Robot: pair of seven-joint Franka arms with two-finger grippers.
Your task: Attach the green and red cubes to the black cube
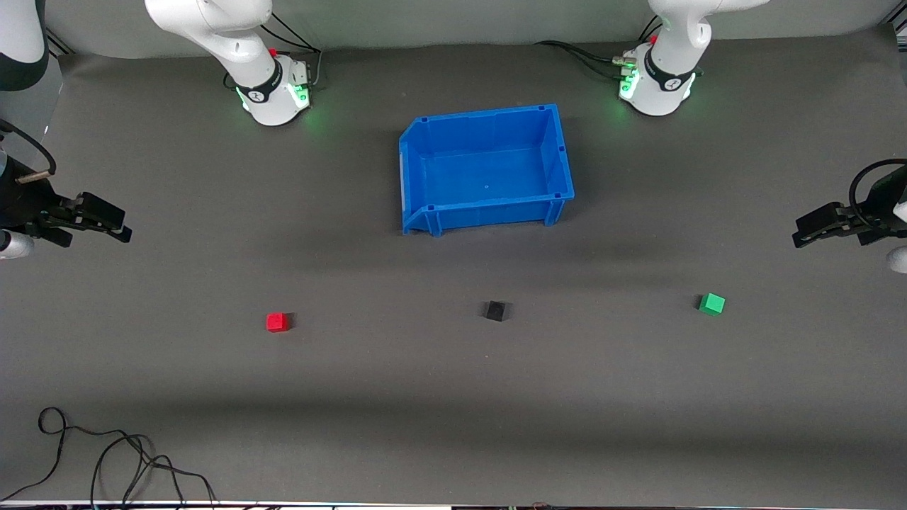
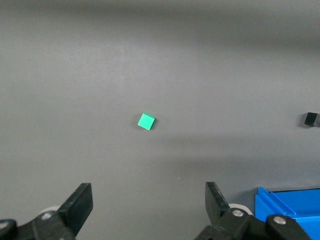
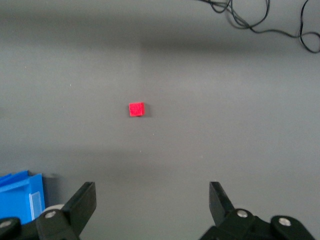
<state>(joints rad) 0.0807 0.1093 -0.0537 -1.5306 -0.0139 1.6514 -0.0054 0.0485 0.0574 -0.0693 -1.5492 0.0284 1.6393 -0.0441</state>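
The black cube (image 1: 494, 310) sits on the grey mat, nearer to the front camera than the blue bin. The red cube (image 1: 277, 322) lies toward the right arm's end, the green cube (image 1: 711, 304) toward the left arm's end; all three are apart. My left gripper (image 1: 799, 239) hangs open and empty in the air at the left arm's end of the table; its wrist view shows the green cube (image 2: 146, 121) and the black cube (image 2: 311, 119). My right gripper (image 1: 122, 228) hangs open and empty at the right arm's end; its wrist view shows the red cube (image 3: 136, 109).
An empty blue bin (image 1: 560, 157) stands mid-table near the robot bases; a corner of it shows in both wrist views (image 2: 287, 200) (image 3: 20, 192). Loose black cables (image 1: 106, 453) lie at the table's front corner at the right arm's end.
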